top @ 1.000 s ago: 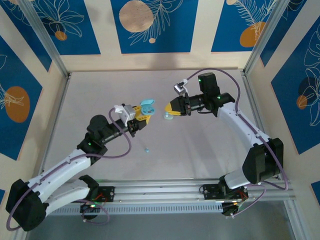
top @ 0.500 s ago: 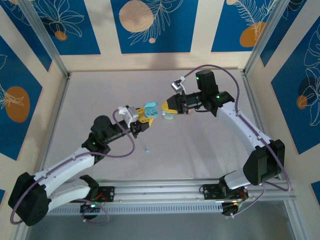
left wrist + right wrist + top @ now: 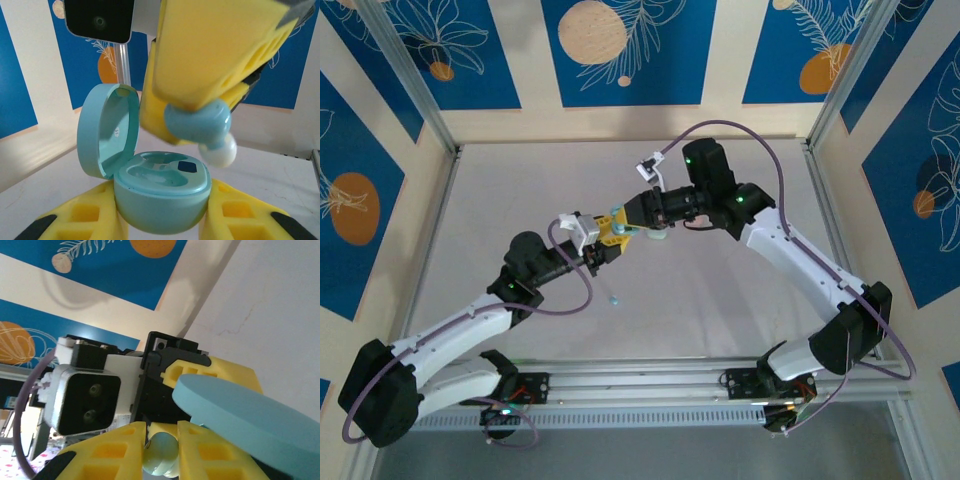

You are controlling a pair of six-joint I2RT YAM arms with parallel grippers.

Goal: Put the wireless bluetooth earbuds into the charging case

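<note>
Grey tabletop (image 3: 720, 300), blue-patterned walls (image 3: 650, 70). Left gripper (image 3: 608, 236) clamps one open pale-blue charging case (image 3: 160, 197); one loose earbud (image 3: 614, 300) lies on the tabletop near it. Right gripper (image 3: 636, 211), a second ago farther from the case, now pinches a second earbud (image 3: 200, 122), pale blue with a white tip, just above the case's wells.

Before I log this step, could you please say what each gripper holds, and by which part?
The left gripper clamps the open charging case by its base; the right gripper pinches a blue earbud by its body, white tip free.
</note>
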